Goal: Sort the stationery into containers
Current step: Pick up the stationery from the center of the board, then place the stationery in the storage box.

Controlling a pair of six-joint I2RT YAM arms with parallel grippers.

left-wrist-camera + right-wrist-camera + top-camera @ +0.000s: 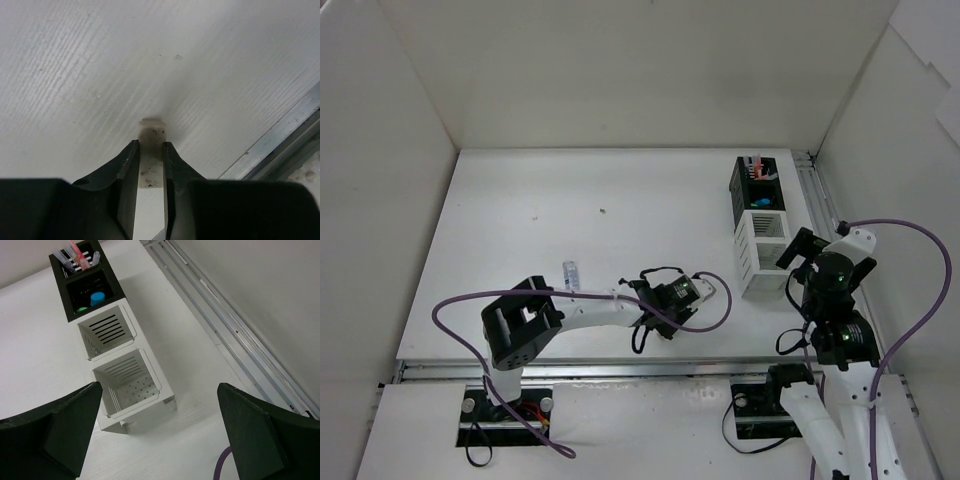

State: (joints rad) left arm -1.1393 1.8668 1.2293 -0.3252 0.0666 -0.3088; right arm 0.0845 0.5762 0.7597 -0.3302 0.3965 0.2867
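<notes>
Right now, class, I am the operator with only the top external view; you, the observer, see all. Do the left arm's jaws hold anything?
Observer: Yes, the left gripper has its jaws shut on a small beige eraser.
Operator: Anything in the white box?
Observer: No, both compartments of the white box are empty.
Operator: And the black box?
Observer: In the black box, a blue-capped highlighter stands in the compartment beside the white one.
</notes>
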